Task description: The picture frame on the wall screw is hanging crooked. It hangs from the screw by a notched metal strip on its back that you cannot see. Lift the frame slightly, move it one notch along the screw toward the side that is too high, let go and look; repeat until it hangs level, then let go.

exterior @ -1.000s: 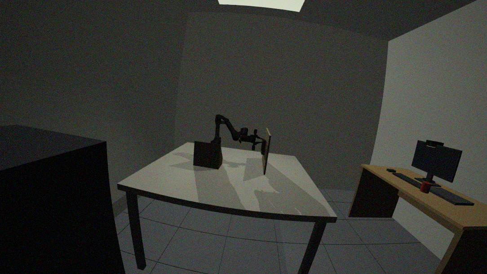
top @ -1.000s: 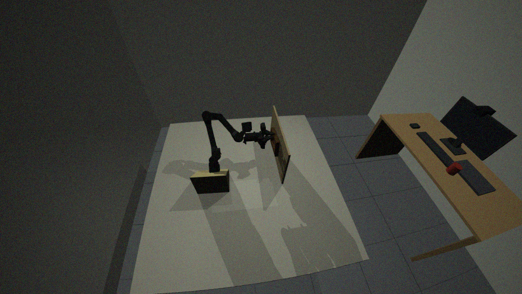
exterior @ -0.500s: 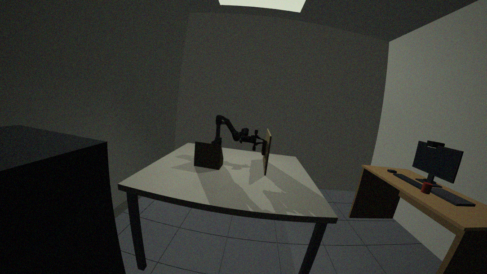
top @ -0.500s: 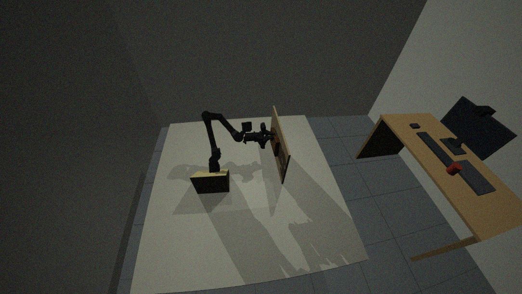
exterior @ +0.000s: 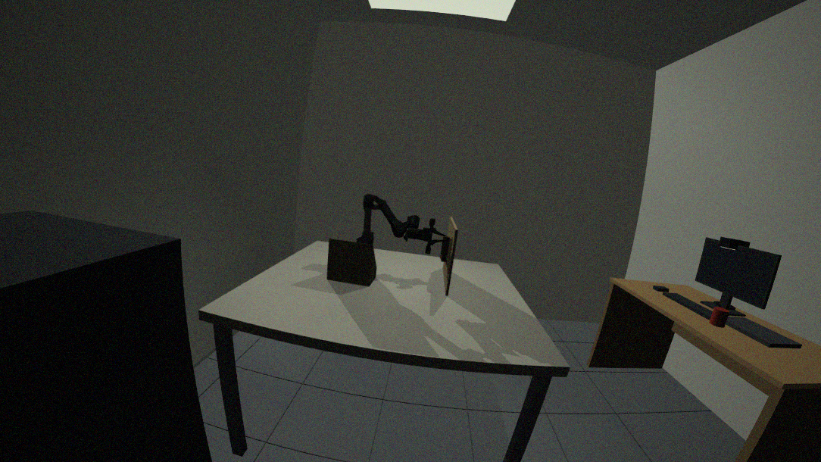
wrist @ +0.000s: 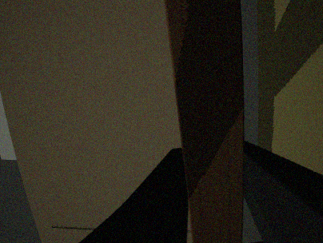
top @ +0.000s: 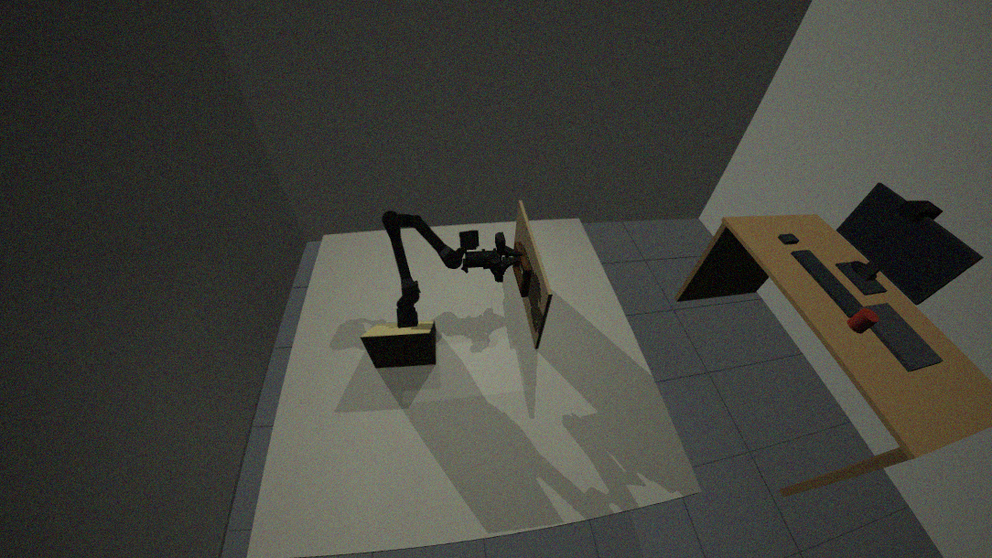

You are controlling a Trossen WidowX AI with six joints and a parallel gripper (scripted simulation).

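Observation:
The picture frame (top: 524, 281) (exterior: 444, 250) hangs on the near face of the upright tan board (top: 523, 230) (exterior: 453, 235) (wrist: 88, 100). The top and exterior views see it nearly edge-on, so its tilt cannot be judged there. In the wrist view one brown wooden rail of the frame (wrist: 217, 196) runs up the middle, half in shadow, with a blue-grey strip and a yellowish picture area to its right. My gripper (top: 519, 257) (exterior: 445, 238) (wrist: 209, 155) is shut on this rail, one dark finger on each side. The screw and the notched strip are hidden.
The arm's base stands on a box (top: 402, 348) (exterior: 347, 263) on the white table (top: 312, 478) (exterior: 275, 310). A wooden desk (top: 818, 305) with a monitor (top: 909, 242) and a red mug (top: 862, 320) stands to the right. A dark cabinet (exterior: 85, 333) fills the left foreground in the exterior view.

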